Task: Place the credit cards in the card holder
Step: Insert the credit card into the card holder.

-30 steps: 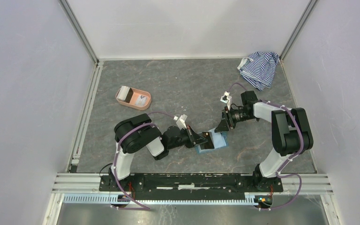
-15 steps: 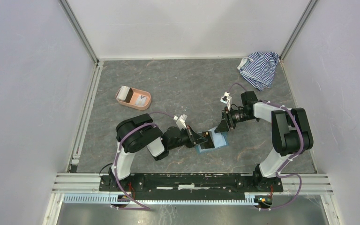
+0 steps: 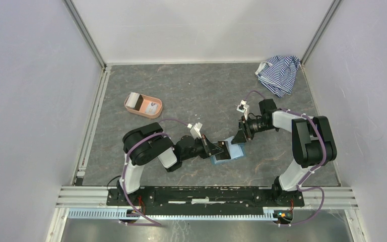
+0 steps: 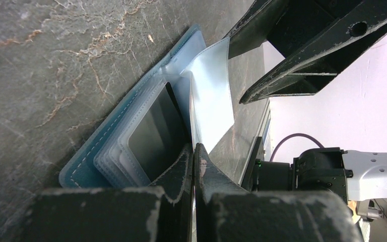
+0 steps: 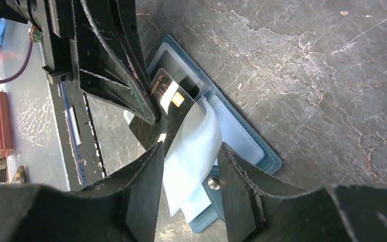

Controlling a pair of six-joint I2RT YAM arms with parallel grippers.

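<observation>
The teal card holder point(image 3: 237, 151) lies open on the table between both arms, its teal rim point(image 4: 88, 161) showing beside my left jaws. My left gripper point(image 3: 221, 149) is shut on a dark credit card point(image 5: 171, 96) with a chip. The card's far end point(image 4: 158, 131) sits at the clear sleeves of the card holder point(image 5: 262, 154). My right gripper point(image 5: 189, 151) has its jaws half apart, on either side of a raised light-blue flap point(image 5: 194, 136) of the holder. More credit cards point(image 3: 140, 102) lie in the pink tray.
The salmon-pink oval tray point(image 3: 157, 112) stands at the left middle of the table. A blue-and-white striped cloth point(image 3: 278, 73) is bunched in the far right corner. Walls enclose the table on three sides.
The left arm's elbow shifted very slightly. Both grips and the card holder stay as they were.
</observation>
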